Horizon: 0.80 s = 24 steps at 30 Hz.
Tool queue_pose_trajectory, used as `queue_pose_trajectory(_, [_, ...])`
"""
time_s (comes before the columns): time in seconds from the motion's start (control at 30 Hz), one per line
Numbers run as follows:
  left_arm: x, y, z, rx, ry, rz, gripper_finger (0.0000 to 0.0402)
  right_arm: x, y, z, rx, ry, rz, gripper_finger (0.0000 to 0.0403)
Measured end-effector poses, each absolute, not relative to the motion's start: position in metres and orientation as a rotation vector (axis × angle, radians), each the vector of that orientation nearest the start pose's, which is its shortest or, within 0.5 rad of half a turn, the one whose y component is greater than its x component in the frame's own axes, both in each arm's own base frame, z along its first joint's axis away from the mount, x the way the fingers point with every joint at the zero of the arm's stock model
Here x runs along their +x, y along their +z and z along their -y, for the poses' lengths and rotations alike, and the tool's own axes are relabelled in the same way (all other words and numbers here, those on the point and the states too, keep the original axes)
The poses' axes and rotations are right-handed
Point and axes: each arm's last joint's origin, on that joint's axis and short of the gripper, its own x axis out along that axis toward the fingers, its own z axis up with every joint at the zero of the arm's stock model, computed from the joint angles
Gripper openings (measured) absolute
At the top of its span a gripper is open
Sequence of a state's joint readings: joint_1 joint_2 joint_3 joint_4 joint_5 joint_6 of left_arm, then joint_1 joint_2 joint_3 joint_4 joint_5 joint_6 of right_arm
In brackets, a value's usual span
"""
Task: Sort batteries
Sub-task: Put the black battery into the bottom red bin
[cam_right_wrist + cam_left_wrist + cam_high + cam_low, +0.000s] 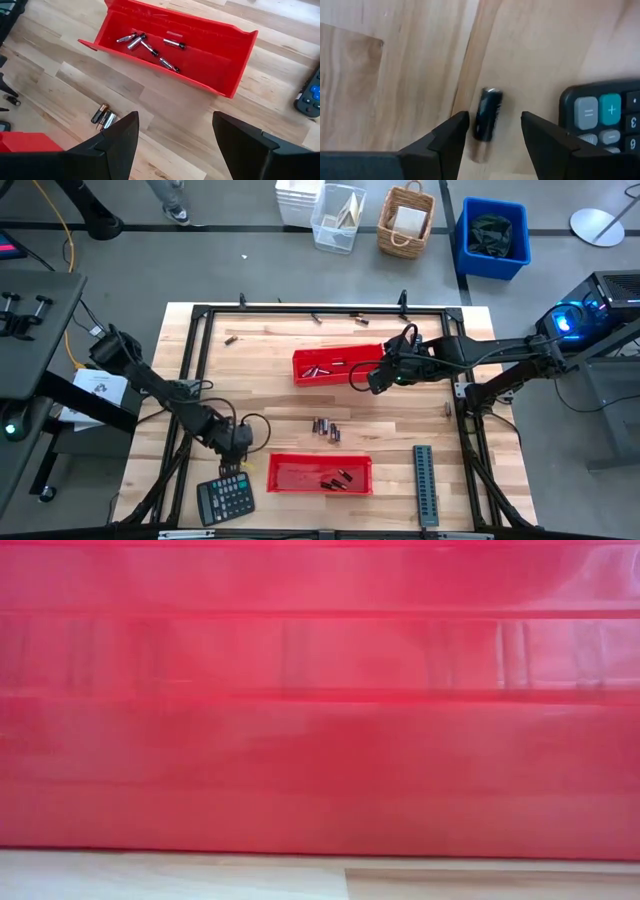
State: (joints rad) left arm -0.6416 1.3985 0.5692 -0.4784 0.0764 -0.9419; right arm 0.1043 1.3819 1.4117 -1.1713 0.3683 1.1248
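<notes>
Your left gripper (pixel 492 135) straddles a loose battery (pixel 487 114) by the calculator (pixel 602 115), fingers released for pickup; your right gripper (pixel 175 145) hovers released beside the far tray (pixel 220 55).

desk (pixel 270 395): pale wood planks, black frame | far red tray (pixel 335 366) and near red tray (pixel 318 473), batteries in both | loose batteries (pixel 327 428) between them | calculator (pixel 225 499) near-left | grey ridged strip (pixel 425 484) near-right
</notes>
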Motion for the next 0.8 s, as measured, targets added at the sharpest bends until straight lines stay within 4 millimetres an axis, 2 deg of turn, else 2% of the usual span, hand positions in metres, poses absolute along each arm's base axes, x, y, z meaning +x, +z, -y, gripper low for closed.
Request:
queue_pose_trajectory(0.1, [0.169, 0.124, 0.13, -0.393, 0.058, -1.442, 0.0186, 0.253, 0.344, -0.016, 0.714, -0.802, -0.843, 0.025])
queue_pose_trajectory(0.37, [0.172, 0.125, 0.13, -0.33, 0.154, -1.467, 0.0174, 0.252, 0.344, -0.016, 0.632, -0.768, -0.869, 0.025])
queue_pose_trajectory(0.47, [0.171, 0.119, 0.131, -0.281, 0.197, -1.487, 0.013, 0.252, 0.344, -0.016, 0.6, -0.756, -0.88, 0.025])
queue_pose_trajectory(0.6, [0.172, 0.119, 0.131, -0.284, 0.241, -1.491, 0.0033, 0.252, 0.344, -0.016, 0.569, -0.743, -0.895, 0.025])
queue_pose_trajectory(0.67, [0.175, 0.128, 0.129, -0.337, 0.284, -1.469, 0.0032, 0.251, 0.343, -0.016, 0.547, -0.735, -0.905, 0.025])
queue_pose_trajectory(0.73, [0.179, 0.144, 0.122, -0.31, 0.371, -1.38, 0.0032, 0.251, 0.344, -0.016, 0.526, -0.723, -0.913, 0.025])
queue_pose_trajectory(0.8, [0.184, 0.171, 0.114, -0.316, 0.422, -1.278, 0.0031, 0.25, 0.344, -0.016, 0.5, -0.709, -0.921, 0.025])
